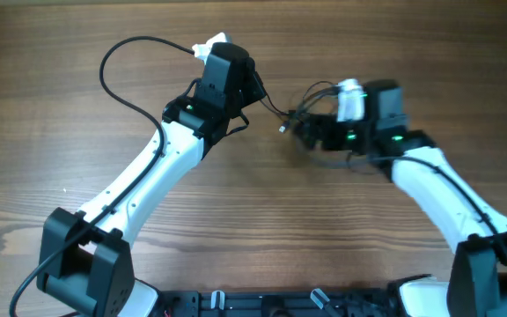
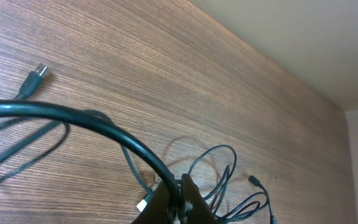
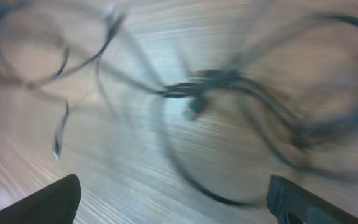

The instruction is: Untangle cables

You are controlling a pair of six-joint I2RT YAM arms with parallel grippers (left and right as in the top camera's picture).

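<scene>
The left gripper [image 2: 182, 200] has its jaws pressed together on one of the cables [image 2: 114, 132]. That black cord runs out of the fingertips and arcs away to the gripper's left, close to the wrist camera. Just past the fingertips, loose thin loops [image 2: 215, 167] lie on the wooden counter [image 2: 197, 81]. A small dark plug [image 2: 253, 181] lies to the right of those loops, and a metal flat plug [image 2: 37, 73] sits well off to the left, farther ahead.

In the overhead view, a thin cord leads from the left gripper [image 1: 258, 88] across to a small tangle [image 1: 293, 113] lying between the two arms.

The right gripper [image 3: 179, 205] stands with its jaws wide apart and nothing between them. Its two dark fingertips [image 3: 55, 200] show at the bottom corners of the wrist view. Ahead of and beneath the right gripper, the cables spread over the counter as blurred dark loops [image 3: 216, 84]. One loose end [image 3: 56, 146] lies off to the left of the fingertips. From overhead, the right gripper [image 1: 313, 134] sits right at the tangle's near edge; whether it touches the tangle I cannot tell.
</scene>
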